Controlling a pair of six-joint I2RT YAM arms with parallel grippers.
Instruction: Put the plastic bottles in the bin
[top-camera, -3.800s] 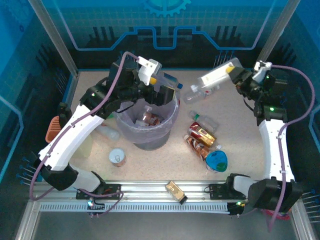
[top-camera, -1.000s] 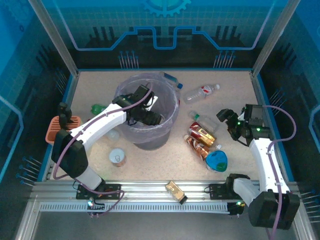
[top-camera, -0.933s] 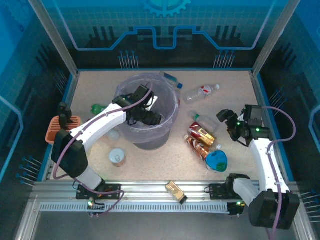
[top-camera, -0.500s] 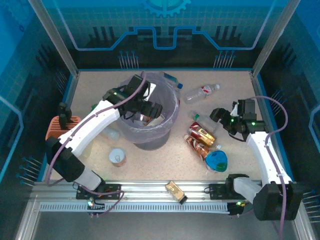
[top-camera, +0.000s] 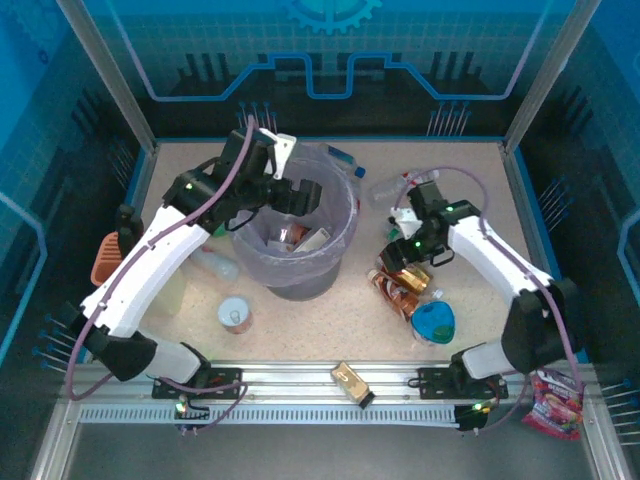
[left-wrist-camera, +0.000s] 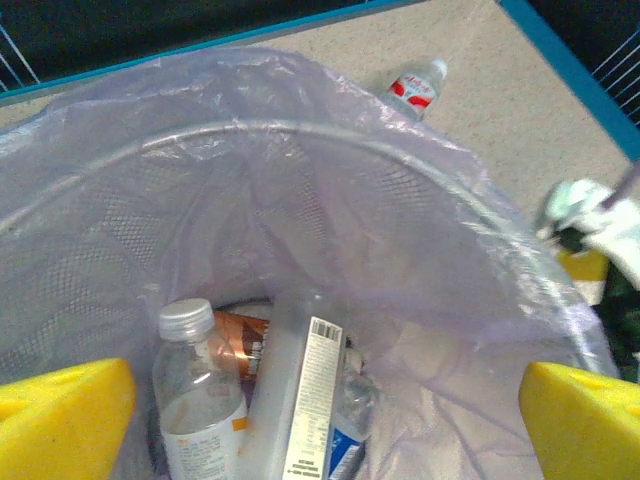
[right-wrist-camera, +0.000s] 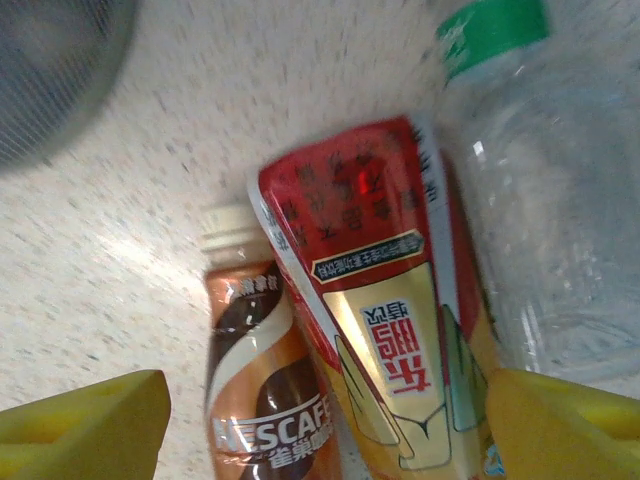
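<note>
The grey-lavender bin (top-camera: 335, 235) stands mid-table with its clear bag. My left gripper (top-camera: 303, 196) hangs open over its mouth, holding nothing. Below its yellow fingertips (left-wrist-camera: 62, 412) lie a clear capped bottle (left-wrist-camera: 190, 400), a pale barcode-labelled bottle (left-wrist-camera: 300, 395) and a brown bottle (left-wrist-camera: 240, 335). My right gripper (top-camera: 402, 252) is open, low over the bottles right of the bin. Between its fingertips (right-wrist-camera: 570, 425) lie a red-gold bottle (right-wrist-camera: 385, 310) and a brown Nescafe bottle (right-wrist-camera: 262, 400), with a clear green-capped bottle (right-wrist-camera: 545, 200) beside them. A red-labelled clear bottle (top-camera: 385, 188) lies at the back.
A tin can (top-camera: 235, 315) and a clear bottle (top-camera: 215, 265) lie left of the bin, and an orange basket (top-camera: 105, 258) sits at the left edge. A blue dish (top-camera: 433, 322) is near the brown bottles (top-camera: 395, 292). A snack packet (top-camera: 352, 383) rests on the front rail.
My right arm has swung left and down over the red-gold and brown bottles. My left gripper has risen out of the bin towards its far rim, still open.
</note>
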